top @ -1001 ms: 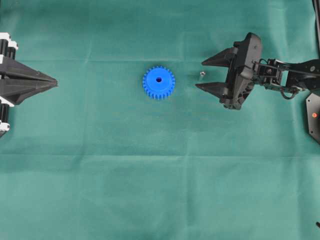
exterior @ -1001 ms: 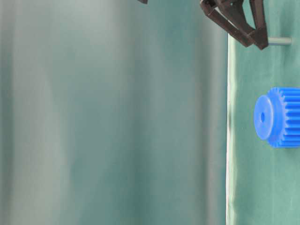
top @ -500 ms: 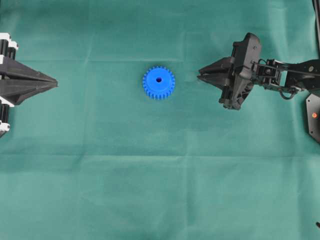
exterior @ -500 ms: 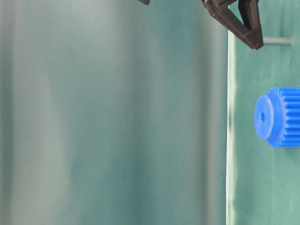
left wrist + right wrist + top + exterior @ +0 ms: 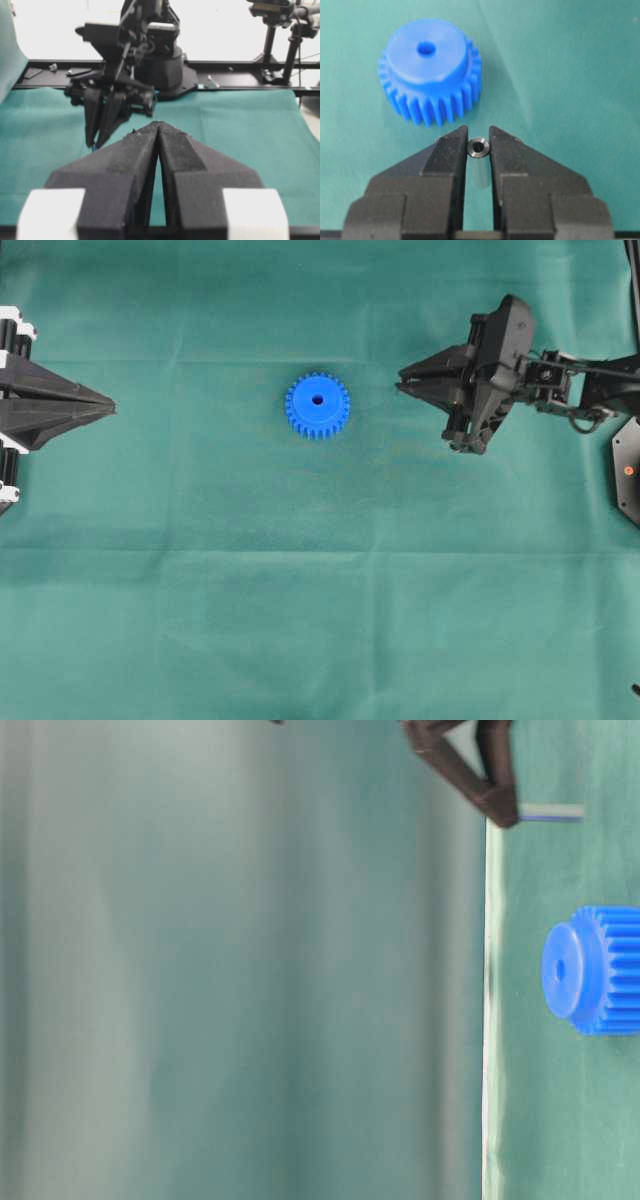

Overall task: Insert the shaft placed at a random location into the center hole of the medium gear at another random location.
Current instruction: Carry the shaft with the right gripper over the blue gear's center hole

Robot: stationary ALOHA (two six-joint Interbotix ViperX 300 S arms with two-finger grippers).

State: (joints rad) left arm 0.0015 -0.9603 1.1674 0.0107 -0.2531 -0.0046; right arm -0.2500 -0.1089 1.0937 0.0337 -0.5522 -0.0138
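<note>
Gripping shaft (image 5: pixel 479 148), right hand (image 5: pixel 479 150) raised

The right gripper (image 5: pixel 478 150) is clamped on the shaft (image 5: pixel 478 148), its arm reaching in from the side. The left gripper (image 5: pixel 108 407) rests with jaws together.

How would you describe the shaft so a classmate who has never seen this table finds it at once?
Start at the green cloth and find the blue medium gear. Just beside it, the right claw pinches the shaft. It is the only small silvery metal cylinder, far smaller than the gear.
</note>
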